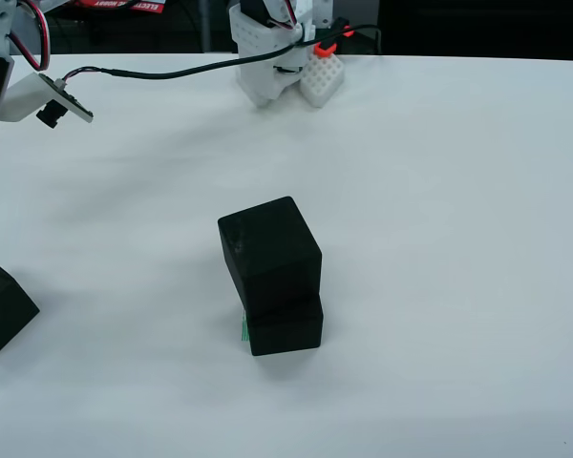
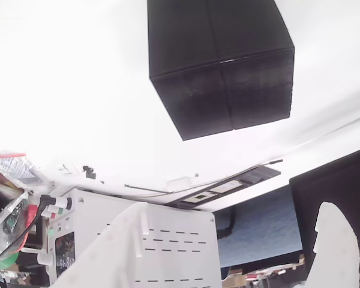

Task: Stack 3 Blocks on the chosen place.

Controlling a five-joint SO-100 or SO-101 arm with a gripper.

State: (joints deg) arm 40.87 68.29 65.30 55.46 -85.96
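Note:
In the view from the front, two black blocks stand stacked mid-table, the upper block (image 1: 270,248) twisted a little on the lower block (image 1: 286,326). A sliver of the green chosen place (image 1: 242,328) peeks out at the stack's lower left. A third black block (image 1: 0,310) lies at the left edge, cut off by the frame. My arm (image 1: 24,91) hangs above that left side. In the view that rides on the gripper, my gripper (image 2: 240,228) is open with nothing between its white fingers (image 2: 162,252), and a black block (image 2: 222,66) sits ahead, apart from them.
The arm's white base (image 1: 277,57) stands at the back of the white table (image 1: 439,239), with a black cable (image 1: 172,72) running left to the arm. Clutter and a white box (image 2: 78,228) sit beyond the table's edge in the gripper view.

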